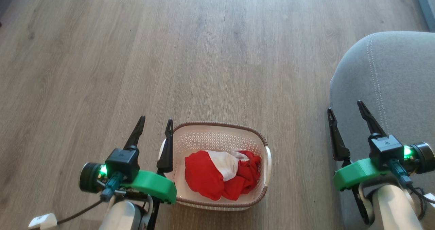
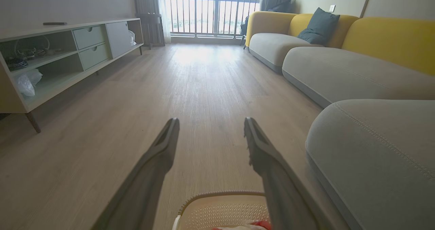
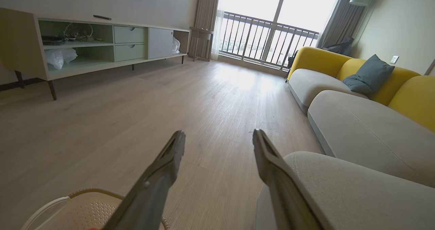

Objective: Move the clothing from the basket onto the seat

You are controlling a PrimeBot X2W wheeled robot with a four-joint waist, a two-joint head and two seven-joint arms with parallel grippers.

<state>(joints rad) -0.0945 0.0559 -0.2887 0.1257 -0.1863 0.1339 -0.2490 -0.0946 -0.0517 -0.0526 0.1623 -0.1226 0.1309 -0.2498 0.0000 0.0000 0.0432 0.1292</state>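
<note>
The pale wood floor [image 1: 217,53] carries the basket [image 1: 210,138], near the seat [image 1: 401,80].

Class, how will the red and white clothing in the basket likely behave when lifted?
Crumpled into soft folds, the clothing is probably floppy and will drape and trail. It looks like thin fabric, so it likely weighs little.

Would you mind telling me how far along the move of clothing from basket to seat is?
Nothing looks done: the red and white clothing lies bunched in the basket, and the grey seat in view bears none. Nothing is in hand: the left tool stands open beside the basket's rim, the right tool open over the seat's edge. Grasping, lifting and placing all remain.
</note>
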